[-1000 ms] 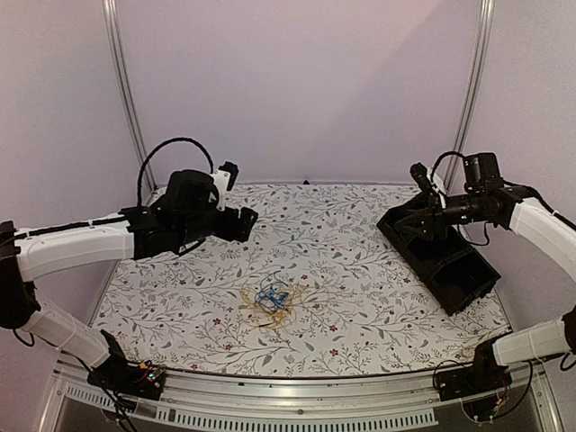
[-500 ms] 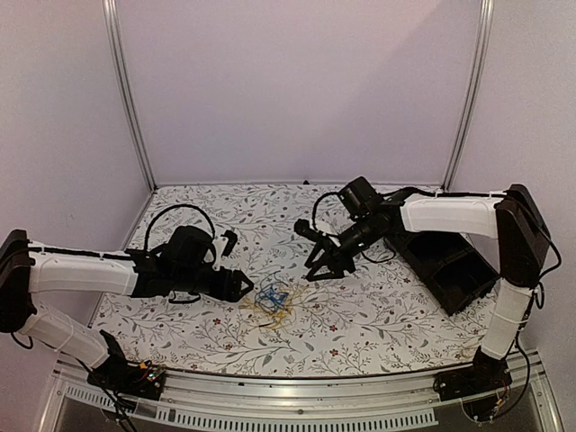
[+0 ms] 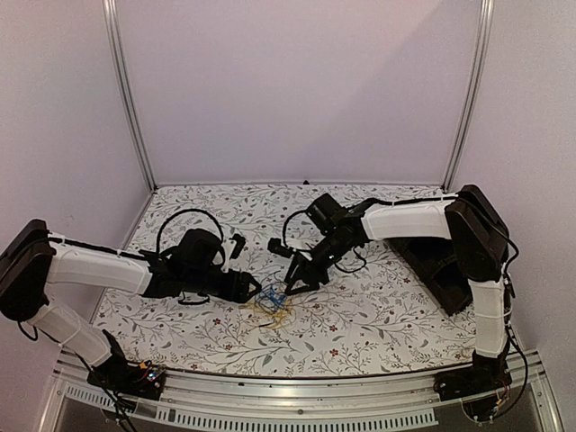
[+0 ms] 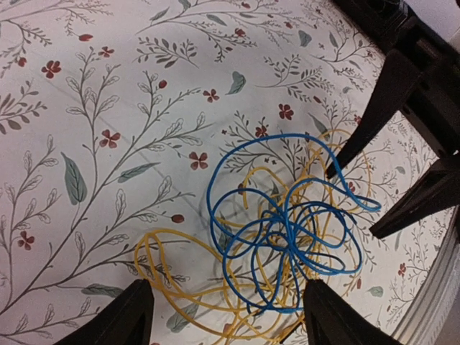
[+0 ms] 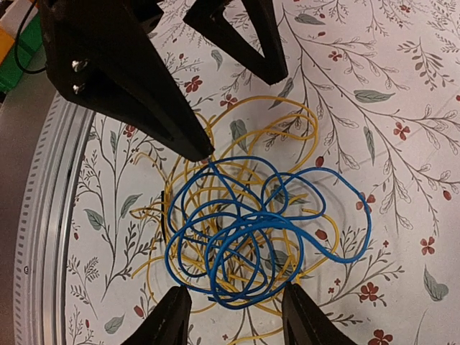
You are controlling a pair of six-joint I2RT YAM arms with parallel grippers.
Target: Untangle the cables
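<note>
Left hand (image 4: 227,284) wide, seemingly astride cables (image 4: 287,231)

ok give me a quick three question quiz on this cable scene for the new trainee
1. True or false: the cables lie as separate straight strands on the table.
2. Which colours make up the tangle? a) red and green b) blue and yellow c) black and white
3. Which stands open at the tangle: the left pincer, the right pincer, or both?

Key: 1 false, they form one knotted bundle. 2 b. 3 both, reaching in from opposite sides.
</note>
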